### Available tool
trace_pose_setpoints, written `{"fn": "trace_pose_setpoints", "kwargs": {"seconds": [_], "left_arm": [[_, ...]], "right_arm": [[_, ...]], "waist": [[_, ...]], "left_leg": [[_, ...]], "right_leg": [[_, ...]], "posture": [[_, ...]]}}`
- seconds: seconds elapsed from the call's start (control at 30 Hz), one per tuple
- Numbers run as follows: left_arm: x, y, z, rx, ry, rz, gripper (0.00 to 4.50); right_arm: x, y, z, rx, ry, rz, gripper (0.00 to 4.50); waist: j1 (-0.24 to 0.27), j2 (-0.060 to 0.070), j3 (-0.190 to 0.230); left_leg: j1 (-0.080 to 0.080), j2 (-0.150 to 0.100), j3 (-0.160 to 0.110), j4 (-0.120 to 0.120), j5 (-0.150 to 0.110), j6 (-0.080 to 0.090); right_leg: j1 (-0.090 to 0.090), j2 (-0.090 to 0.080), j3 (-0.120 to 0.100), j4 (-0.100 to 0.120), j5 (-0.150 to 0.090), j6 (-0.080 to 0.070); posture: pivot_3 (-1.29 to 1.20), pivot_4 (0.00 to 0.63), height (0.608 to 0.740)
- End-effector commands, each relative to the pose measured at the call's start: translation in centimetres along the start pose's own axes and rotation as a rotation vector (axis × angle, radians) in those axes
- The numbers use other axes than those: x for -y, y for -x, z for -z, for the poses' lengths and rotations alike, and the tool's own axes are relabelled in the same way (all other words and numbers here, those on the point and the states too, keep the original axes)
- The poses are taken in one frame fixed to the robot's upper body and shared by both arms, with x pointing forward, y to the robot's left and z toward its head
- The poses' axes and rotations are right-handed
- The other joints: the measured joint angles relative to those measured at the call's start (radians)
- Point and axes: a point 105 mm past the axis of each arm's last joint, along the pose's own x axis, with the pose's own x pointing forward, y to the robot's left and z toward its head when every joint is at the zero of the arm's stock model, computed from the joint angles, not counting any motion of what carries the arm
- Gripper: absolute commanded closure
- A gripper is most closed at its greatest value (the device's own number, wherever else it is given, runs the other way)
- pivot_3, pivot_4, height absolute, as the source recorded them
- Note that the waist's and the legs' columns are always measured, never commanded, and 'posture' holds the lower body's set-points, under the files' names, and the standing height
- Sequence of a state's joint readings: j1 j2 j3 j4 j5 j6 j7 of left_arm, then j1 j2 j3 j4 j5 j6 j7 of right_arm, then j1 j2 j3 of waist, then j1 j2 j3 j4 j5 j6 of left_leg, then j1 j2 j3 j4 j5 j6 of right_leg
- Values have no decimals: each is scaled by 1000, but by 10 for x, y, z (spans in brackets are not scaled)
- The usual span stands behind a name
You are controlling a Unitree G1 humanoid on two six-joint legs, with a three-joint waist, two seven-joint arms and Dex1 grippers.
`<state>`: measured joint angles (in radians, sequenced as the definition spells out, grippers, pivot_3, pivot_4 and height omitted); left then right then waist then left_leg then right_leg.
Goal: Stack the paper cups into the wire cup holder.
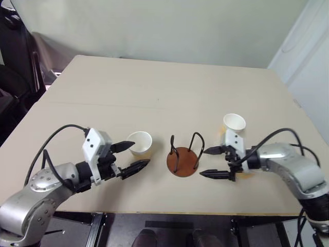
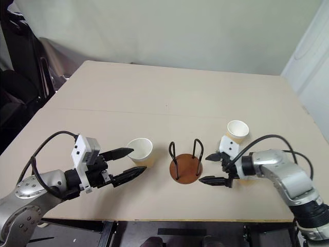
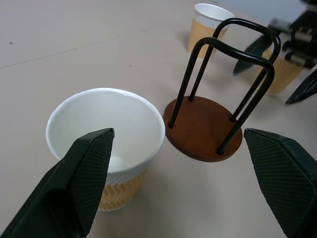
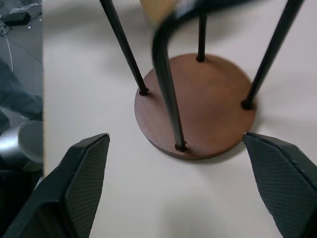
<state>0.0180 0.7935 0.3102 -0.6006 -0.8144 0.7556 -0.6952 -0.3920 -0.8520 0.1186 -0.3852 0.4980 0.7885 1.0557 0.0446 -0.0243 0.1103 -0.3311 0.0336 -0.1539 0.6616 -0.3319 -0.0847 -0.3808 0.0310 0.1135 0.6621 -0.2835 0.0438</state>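
Grippers (image 1: 129, 157) (image 1: 212, 162) spread, flanking holder (image 1: 183, 160)

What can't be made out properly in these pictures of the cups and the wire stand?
- third paper cup: in the eye views, mostly hidden behind the right gripper; in the left wrist view, that gripper covers its rim.
- wire cup holder: in the right wrist view, its loop tops are cut off by the edge and the near loop is blurred.
- cup behind the holder: in the right wrist view, blurred and cut off.
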Motion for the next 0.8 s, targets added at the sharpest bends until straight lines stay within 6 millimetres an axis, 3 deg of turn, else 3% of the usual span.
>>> {"fn": "trace_pose_setpoints", "kwargs": {"seconds": [0.03,0.17,0.3,0.5,0.8], "left_arm": [[-1,-1,-7,17,-40,19,0],[-2,-5,-8,20,-43,44,0],[-1,-9,-8,21,-41,65,0],[-1,-12,-7,18,-38,77,0],[-1,-11,-6,15,-37,68,0]], "right_arm": [[0,27,-34,63,88,28,46],[-9,51,-47,67,95,17,46],[-10,70,-10,-85,14,55,46],[-8,73,13,-187,-4,93,46],[2,83,20,-223,-8,132,46]], "waist": [[0,0,0],[1,0,0],[16,-2,1],[8,-1,2],[4,-1,2]], "left_leg": [[0,0,0,0,0,0],[0,-1,0,0,0,0],[-1,-1,0,0,0,1],[0,-1,5,1,-1,2],[0,-1,5,1,-2,4]], "right_leg": [[0,0,0,0,0,0],[0,2,0,0,0,0],[1,1,0,-2,0,0],[0,1,2,0,0,1],[0,1,2,0,0,3]], "posture": [[0,150,740],[0,150,740],[0,150,740],[0,150,740],[0,150,740]]}}
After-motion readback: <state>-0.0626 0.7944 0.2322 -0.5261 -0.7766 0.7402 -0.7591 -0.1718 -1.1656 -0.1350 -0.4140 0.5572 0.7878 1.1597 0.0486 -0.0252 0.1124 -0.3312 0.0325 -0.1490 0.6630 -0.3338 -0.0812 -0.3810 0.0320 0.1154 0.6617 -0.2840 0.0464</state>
